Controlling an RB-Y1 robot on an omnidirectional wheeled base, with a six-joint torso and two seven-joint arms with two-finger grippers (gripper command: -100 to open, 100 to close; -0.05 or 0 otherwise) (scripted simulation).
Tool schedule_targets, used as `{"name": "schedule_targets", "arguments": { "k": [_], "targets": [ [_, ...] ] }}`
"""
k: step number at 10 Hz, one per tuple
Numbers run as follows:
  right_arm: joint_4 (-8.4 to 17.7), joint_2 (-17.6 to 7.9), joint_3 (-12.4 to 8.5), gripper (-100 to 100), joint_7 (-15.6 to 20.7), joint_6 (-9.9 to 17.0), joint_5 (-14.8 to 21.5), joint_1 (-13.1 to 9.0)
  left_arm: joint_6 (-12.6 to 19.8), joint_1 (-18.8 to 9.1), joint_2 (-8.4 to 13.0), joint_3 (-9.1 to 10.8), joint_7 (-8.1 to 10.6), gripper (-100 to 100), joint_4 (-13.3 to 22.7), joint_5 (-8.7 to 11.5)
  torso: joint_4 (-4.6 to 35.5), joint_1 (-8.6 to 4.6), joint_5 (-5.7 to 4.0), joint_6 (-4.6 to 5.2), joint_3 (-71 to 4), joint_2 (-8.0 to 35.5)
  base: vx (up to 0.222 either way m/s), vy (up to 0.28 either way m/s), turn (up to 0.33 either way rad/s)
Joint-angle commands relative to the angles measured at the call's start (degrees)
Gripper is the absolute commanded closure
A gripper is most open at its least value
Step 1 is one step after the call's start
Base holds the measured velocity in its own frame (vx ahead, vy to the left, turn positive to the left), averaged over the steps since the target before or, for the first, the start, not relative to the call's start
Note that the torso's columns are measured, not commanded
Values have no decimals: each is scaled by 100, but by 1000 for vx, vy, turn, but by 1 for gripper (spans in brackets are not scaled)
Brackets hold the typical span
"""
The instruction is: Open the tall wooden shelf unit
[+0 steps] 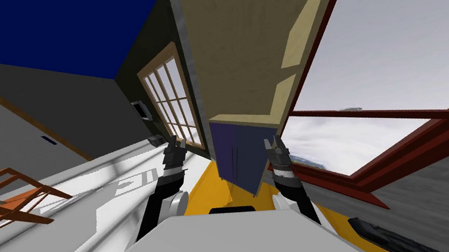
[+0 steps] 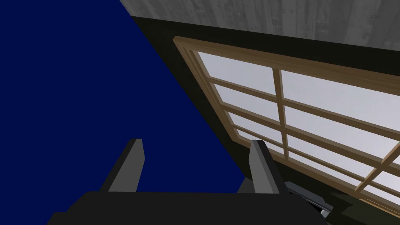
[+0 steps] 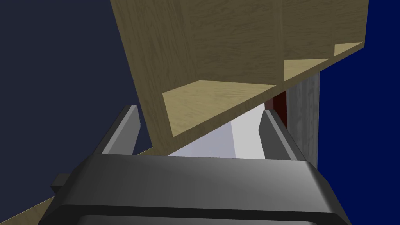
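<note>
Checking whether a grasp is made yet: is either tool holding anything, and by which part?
Nothing is held. The right tool is open close to the wooden shelf unit, not clamped on it; the left tool is open too.

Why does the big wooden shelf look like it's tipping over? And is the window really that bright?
Head view: the wide, rolled lens slants everything, so the wooden shelf unit only seems to lean. Left wrist view: the window is flat pale grey, no glare. Right wrist view: the shelf boards look unevenly lit, edges sharp.
</note>
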Motion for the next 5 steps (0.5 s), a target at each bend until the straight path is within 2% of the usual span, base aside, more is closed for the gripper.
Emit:
{"name": "schedule_targets", "arguments": {
  "k": [1,4,5],
  "targets": [
    [0,0,0,0,0,0,0,0,0,0,0,0,0,0,0,0,423,0,0,0,-844,424,0,0,0],
    [0,0,0,0,0,0,0,0,0,0,0,0,0,0,0,0,1692,0,0,0,-3381,1693,0,0,0],
    [4,-208,-24,-100,35,10,55,5,0,0,0,0,0,0,0,0,2114,0,0,0,-4227,2116,12,12,-25]
  ]
}}
